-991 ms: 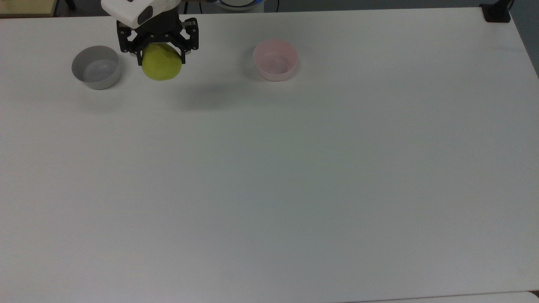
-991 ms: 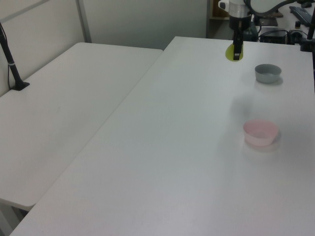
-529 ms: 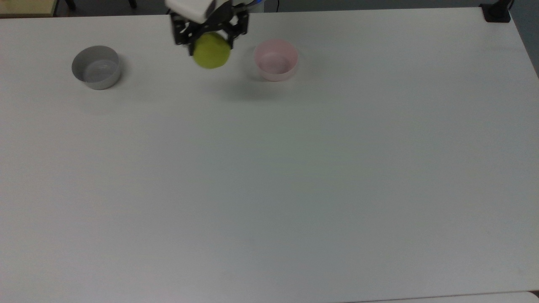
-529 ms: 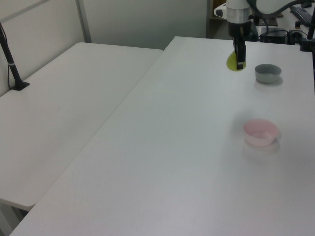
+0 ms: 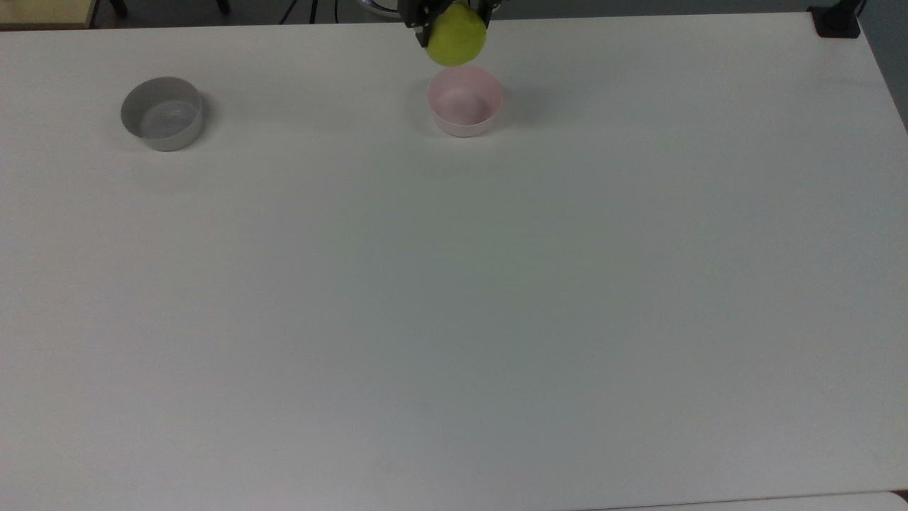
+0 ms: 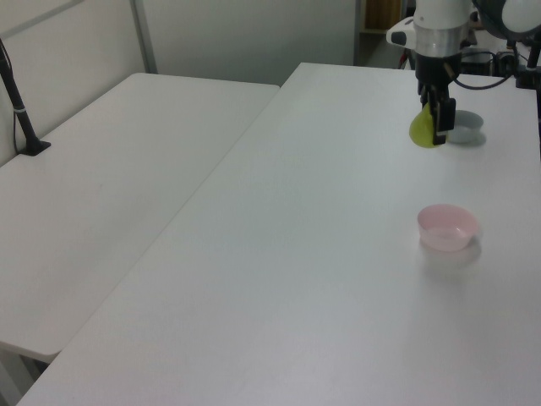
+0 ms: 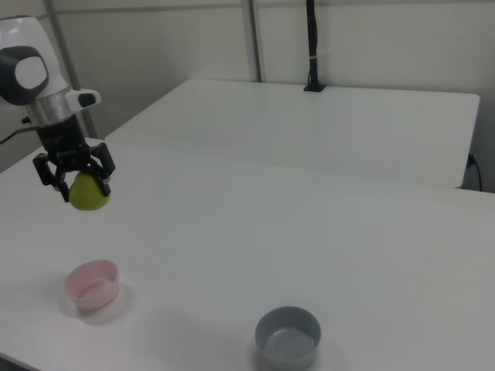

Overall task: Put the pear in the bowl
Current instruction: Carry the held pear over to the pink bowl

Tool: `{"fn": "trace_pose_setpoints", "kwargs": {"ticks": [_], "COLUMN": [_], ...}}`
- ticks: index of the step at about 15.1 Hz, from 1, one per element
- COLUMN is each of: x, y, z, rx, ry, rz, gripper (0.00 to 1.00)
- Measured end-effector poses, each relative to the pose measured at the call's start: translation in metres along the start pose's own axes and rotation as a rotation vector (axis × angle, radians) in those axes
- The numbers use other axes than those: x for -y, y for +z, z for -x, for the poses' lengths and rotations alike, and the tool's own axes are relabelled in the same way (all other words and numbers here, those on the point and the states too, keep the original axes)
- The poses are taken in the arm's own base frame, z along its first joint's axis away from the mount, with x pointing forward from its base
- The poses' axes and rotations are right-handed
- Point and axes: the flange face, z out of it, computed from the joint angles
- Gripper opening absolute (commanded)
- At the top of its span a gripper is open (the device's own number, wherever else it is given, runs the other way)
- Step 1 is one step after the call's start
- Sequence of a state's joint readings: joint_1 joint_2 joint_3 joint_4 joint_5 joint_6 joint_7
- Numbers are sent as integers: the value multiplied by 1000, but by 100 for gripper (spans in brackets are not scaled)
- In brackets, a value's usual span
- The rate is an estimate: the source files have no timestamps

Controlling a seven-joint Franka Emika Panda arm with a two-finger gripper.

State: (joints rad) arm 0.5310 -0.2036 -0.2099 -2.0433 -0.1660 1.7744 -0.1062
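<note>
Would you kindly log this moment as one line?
hand: shut on pear | pear: aloft above bowl | bowl: empty

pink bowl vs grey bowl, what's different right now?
Colour: the pink bowl is pale pink, the grey bowl grey. Position: the gripper holds the pear up near the pink bowl; the grey bowl sits apart. Both are small, round, upright and empty.

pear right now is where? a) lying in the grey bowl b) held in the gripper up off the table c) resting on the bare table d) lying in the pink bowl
b: the gripper is shut on the pear, which hangs in the air above the table, higher than the empty pink bowl and well apart from the grey bowl.
</note>
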Motion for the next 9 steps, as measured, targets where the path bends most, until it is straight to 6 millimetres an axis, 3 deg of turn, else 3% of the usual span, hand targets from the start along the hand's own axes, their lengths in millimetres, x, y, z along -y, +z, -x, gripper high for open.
{"fn": "trace_pose_setpoints", "kwargs": {"ticks": [4, 9], "x": [10, 35], "y": [12, 68], "z": [12, 23], "rx": [24, 59], "ry": [-13, -61], "rz": [-9, -19], "gripper": [25, 25]}}
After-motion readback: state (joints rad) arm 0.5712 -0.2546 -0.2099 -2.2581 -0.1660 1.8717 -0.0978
